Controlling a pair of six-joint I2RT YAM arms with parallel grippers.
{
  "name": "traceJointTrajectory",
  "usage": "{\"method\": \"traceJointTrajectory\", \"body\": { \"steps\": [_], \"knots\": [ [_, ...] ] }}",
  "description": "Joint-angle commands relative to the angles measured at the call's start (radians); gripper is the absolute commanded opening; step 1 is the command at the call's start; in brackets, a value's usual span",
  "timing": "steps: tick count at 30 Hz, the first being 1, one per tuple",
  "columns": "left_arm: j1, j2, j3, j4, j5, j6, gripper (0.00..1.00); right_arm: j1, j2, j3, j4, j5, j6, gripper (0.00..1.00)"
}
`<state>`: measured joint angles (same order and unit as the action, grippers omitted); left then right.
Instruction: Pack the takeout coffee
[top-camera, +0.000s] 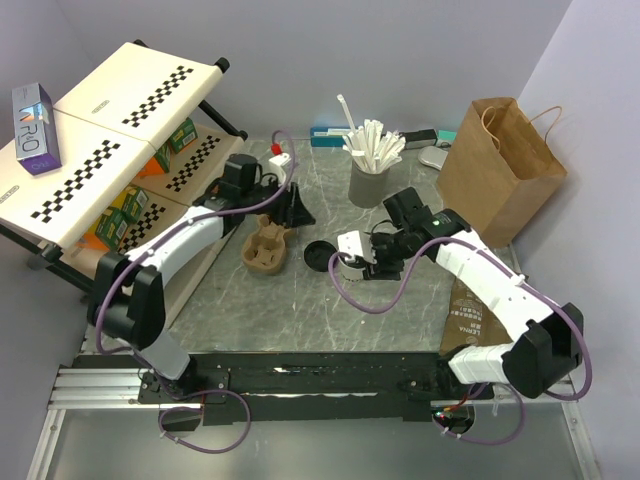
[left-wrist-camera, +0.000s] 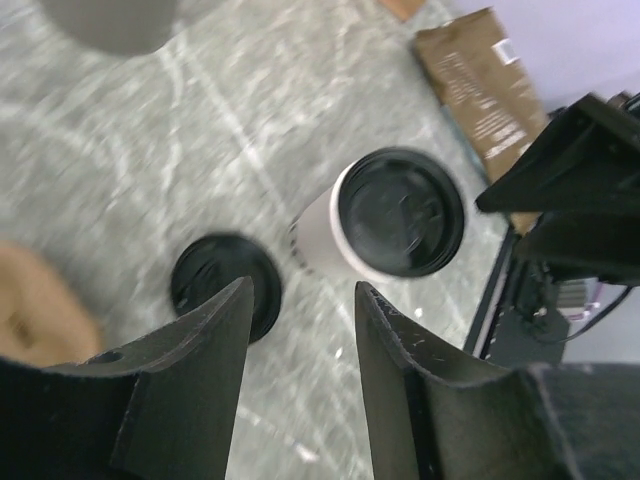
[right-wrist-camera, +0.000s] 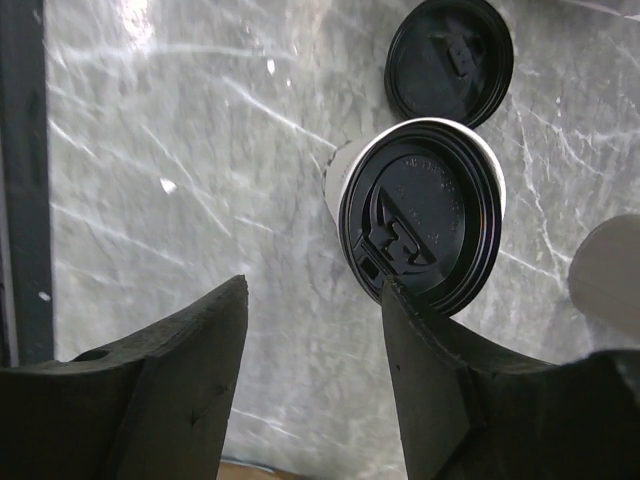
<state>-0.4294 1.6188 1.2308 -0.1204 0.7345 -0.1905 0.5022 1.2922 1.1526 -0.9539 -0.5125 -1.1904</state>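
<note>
A small white paper cup (right-wrist-camera: 333, 190), tapered and capped with a round black plastic lid (right-wrist-camera: 420, 225), stands upright on the grey marbled table (right-wrist-camera: 150, 250), just beside a second black lid (right-wrist-camera: 450, 62) lying flat.

Noted: white-shelled left arm (top-camera: 185, 240) and right arm (top-camera: 490, 285), black joints (top-camera: 135, 300), looping purple cables (top-camera: 360, 300); matte black wedge-shaped plastic fingers (left-wrist-camera: 190, 390).

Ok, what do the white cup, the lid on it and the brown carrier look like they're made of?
White cup: probably paper, with a matte wall. Lid: black plastic, glossy, with moulded ridges. Brown carrier: seemingly moulded pulp, dull and rough-looking.
</note>
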Motion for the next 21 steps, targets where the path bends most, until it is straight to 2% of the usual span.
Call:
{"method": "traceJointTrajectory", "body": {
  "steps": [1,7,16,21],
  "knots": [
    [0.035,-0.074,-0.039,-0.042,-0.035,0.060,0.51,0.030,0.004,0.036,-0.002,0.055,-0.120,0.61],
    [0.047,-0.115,-0.059,-0.027,-0.020,0.060,0.51,0.052,0.025,0.015,0.021,0.078,-0.129,0.58],
    [0.047,-0.091,-0.050,-0.002,0.009,0.039,0.51,0.064,0.041,-0.021,0.072,0.120,-0.163,0.56],
    [0.047,-0.079,-0.047,-0.001,0.020,0.034,0.51,0.075,0.062,-0.025,0.093,0.127,-0.155,0.52]
  ]
}}
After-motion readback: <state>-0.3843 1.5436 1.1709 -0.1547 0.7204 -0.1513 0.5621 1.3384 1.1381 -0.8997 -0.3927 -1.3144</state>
